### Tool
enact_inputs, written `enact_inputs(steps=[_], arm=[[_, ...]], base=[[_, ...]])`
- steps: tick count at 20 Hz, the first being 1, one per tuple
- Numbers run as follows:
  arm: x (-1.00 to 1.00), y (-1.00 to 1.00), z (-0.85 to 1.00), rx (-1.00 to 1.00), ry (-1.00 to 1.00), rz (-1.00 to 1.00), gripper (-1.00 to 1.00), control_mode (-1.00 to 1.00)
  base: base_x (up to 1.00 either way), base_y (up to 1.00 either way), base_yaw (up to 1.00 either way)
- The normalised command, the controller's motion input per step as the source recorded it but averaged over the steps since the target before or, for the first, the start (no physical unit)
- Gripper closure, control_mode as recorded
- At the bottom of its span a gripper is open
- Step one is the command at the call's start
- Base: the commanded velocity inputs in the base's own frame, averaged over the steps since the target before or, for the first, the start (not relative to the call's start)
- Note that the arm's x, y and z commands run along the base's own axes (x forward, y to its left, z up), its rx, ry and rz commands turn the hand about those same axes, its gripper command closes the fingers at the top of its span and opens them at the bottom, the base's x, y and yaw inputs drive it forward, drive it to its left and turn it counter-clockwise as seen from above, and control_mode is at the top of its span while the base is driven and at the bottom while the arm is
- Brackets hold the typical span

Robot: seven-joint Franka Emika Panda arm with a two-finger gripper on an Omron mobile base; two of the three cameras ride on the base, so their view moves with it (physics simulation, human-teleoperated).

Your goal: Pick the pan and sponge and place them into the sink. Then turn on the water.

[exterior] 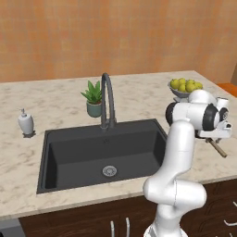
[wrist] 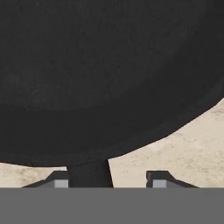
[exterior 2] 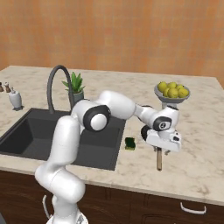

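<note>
The arm reaches out over the counter (exterior 2: pixel 201 144) to the right of the sink (exterior: pixel 69 152), its hand bent down low above the pan (wrist: pixel 109 78). In the right base view the gripper (exterior 2: pixel 160 149) hangs directly over the far end of the pan's wooden handle (exterior 2: pixel 159 161), which points toward the counter's front edge. The black bowl of the pan is mostly covered by the hand from that side; a dark edge of it shows just behind the wrist.

Hand view: the pan's black bowl takes up most of the frame. The dark neck where the handle joins it runs down between the two finger tips (wrist: pixel 61 179). The tips stand on either side of that neck with bare marble visible between the neck and the right-hand tip, so they are apart and not pressed on the handle. Whether the left-hand tip touches the neck I cannot tell.

The sponge (exterior 2: pixel 130 143) lies flat on the counter beside the sink's right rim, just left of the pan and apart from it.

The sink is dark and holds nothing besides its silver drain (exterior: pixel 109 171). The arched faucet (exterior: pixel 108 99) stands behind it, with no stream at its tip.

Also on the counter: a potted plant (exterior: pixel 94 98) beside the faucet, a soap dispenser (exterior: pixel 26 123) left of the sink, and a bowl of lemons (exterior 2: pixel 172 92) behind the pan.
</note>
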Motion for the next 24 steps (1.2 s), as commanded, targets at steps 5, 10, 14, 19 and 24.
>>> enact_inputs(steps=[5, 10, 14, 19, 24], arm=[[0.00, 0.12, 0.00, 0.00, 0.00, 0.06, 1.00, -1.00], [-0.30, 0.12, 0.21, 0.00, 0.00, 0.16, 1.00, -1.00], [-0.20, 0.25, 0.54, 0.00, -0.01, 0.17, 1.00, -1.00], [-0.11, 0.41, 0.69, 0.00, -0.15, 0.23, 1.00, -1.00], [-0.01, 0.75, 0.52, -0.03, -0.20, 0.30, 1.00, -1.00]], base=[[0.00, 0.00, 0.00], [0.00, 0.00, 0.00], [0.00, 0.00, 0.00], [0.00, 0.00, 0.00], [0.00, 0.00, 0.00]])
